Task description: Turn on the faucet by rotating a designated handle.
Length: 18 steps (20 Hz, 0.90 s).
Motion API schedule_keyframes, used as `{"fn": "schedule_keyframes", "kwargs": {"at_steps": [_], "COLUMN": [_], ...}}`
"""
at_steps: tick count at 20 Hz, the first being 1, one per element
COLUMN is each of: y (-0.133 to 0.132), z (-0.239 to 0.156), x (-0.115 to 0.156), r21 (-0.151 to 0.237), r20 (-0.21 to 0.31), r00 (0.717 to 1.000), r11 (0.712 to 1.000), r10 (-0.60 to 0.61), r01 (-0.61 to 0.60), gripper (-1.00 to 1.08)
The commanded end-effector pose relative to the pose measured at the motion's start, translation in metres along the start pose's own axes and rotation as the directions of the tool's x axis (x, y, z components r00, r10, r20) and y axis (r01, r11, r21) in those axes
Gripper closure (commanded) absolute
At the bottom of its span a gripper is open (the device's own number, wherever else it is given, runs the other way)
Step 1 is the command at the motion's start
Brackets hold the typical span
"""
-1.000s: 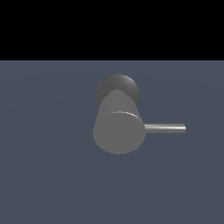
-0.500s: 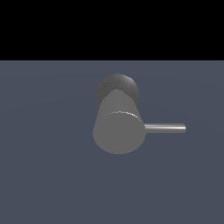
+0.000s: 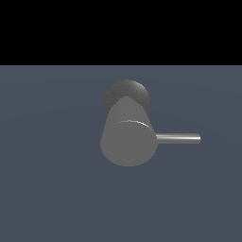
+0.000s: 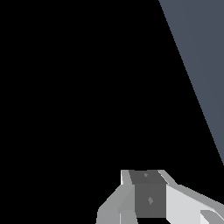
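Faucet [image 3: 128, 142] stood on blue-grey surface [image 3: 52, 189], flat round end twd camera, dark base behind. Handle [image 3: 178, 138] stuck out level from faucet body, twd exterior view's right. Vs 0.5 s ago: no change. Pincer [image 4: 148, 199] only partly seen in wrist view, well apart from faucet; opening can't tell.

- Faucet [image 3: 128, 137]: plain matte mid-grey cylinder, flat round end the same grey; base behind it darker, near charcoal.
- Handle [image 3: 178, 138]: shiny light grey metal rod, brighter streak along its length.
- Floor [image 3: 47, 165]: uniform slate blue-grey.
- Background above: black.
- Gripper [image 4: 151, 199]: white and pale grey panels, dark grey centre.
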State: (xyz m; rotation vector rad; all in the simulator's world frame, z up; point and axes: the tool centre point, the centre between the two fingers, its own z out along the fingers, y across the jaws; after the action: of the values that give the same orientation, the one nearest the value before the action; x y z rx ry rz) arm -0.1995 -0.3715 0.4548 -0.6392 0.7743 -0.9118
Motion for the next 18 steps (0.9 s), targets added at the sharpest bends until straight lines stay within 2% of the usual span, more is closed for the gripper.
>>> {"fn": "schedule_keyframes", "kwargs": {"at_steps": [1,5,9,13,18], "y": [0.028,0.079,0.137,0.201,0.281], "z": [-0.015,-0.038,-0.061,-0.082,-0.106], "x": [0.019,0.043,0.056,0.056,0.040], "r21": [0.024,0.057,0.087,0.114,0.142], "r20": [-0.073,-0.180,-0.276,-0.360,-0.450], "r00": [0.993,0.956,0.886,0.785,0.625], "r11": [0.996,0.973,0.928,0.859,0.742], "r10": [0.088,0.231,0.373,0.503,0.638], "r01": [-0.086,-0.225,-0.363,-0.499,-0.655], "gripper": [1.08,1.08,1.08,1.08,1.08]}}
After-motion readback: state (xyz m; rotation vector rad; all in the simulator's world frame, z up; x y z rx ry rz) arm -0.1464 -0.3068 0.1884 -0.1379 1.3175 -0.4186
